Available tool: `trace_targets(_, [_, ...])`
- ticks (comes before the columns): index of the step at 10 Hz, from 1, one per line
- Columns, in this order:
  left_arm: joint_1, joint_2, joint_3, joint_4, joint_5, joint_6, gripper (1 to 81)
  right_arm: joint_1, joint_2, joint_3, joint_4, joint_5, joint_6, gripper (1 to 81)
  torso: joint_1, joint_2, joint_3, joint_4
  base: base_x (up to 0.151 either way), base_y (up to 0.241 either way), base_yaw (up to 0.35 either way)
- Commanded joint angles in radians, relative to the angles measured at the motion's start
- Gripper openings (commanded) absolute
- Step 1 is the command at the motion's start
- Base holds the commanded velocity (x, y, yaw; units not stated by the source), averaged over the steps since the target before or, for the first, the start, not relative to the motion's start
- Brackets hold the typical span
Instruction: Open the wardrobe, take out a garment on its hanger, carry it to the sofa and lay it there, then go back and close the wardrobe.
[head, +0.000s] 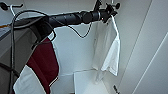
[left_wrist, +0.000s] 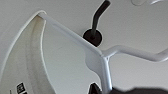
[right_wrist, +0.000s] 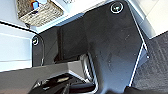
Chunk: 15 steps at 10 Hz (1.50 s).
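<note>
The head view looks from high up into the open wardrobe (head: 75, 50), close, with the left arm crossing the upper frame toward the white garment (head: 110, 47) at upper right. The left wrist view sits very near the hanger (left_wrist: 100, 57) and a black hook (left_wrist: 96, 22), facing the white inner wall; both views share that hanging spot. The right wrist view faces down at dark carpet (right_wrist: 155, 65) and a woven basket (right_wrist: 40, 12)

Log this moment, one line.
wardrobe open | left gripper at hanger | garment hanging | maroon jacket beside
</note>
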<state>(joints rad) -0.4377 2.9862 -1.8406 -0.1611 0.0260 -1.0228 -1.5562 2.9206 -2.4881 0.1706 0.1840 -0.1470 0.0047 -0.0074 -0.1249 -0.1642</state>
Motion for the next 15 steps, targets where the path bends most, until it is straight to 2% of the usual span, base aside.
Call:
trace_targets(1, [-0.220,-0.019,0.003,0.038,-0.006,0.020,1.0,0.029,-0.010,0.017,-0.005,-0.057,-0.002,81.1,0.000,0.000,0.000,0.080,0.000,0.000,0.000])
trace_targets(3, [-0.221,-0.028,0.011,0.051,0.034,0.020,1.0,0.030,-0.010,0.022,-0.008,-0.055,-0.005,81.1,0.000,0.000,0.000,0.118,0.000,0.000,0.000])
trace_targets(4, [-0.220,-0.028,0.011,0.058,0.041,0.020,1.0,0.031,-0.012,0.023,-0.007,-0.054,-0.005,81.1,0.000,0.000,0.000,0.049,0.000,0.000,0.000])
trace_targets(5, [-0.217,-0.028,0.011,0.066,0.060,0.020,1.0,0.032,-0.012,0.023,-0.007,-0.052,-0.005,81.1,0.000,0.000,0.000,0.083,0.000,0.000,0.000])
trace_targets(6, [-0.209,-0.028,0.015,0.074,0.075,0.021,1.0,0.035,-0.010,0.025,-0.007,-0.052,-0.005,81.1,0.000,0.000,0.000,0.106,0.000,0.000,0.000])
trace_targets(7, [-0.192,-0.036,0.037,0.087,0.075,0.021,1.0,0.035,-0.009,0.026,-0.007,-0.051,-0.005,81.1,0.000,0.000,0.000,0.119,0.000,0.000,0.000])
trace_targets(11, [-0.141,-0.067,0.118,0.130,0.068,0.021,1.0,0.037,-0.005,0.026,-0.007,-0.049,-0.005,81.1,0.000,0.000,0.000,0.119,0.000,0.000,0.000])
trace_targets(15, [-0.128,-0.076,0.138,0.130,0.065,0.021,1.0,0.035,-0.005,0.026,-0.007,-0.049,-0.005,81.1,0.000,0.001,-0.001,0.119,-0.075,0.000,0.000])
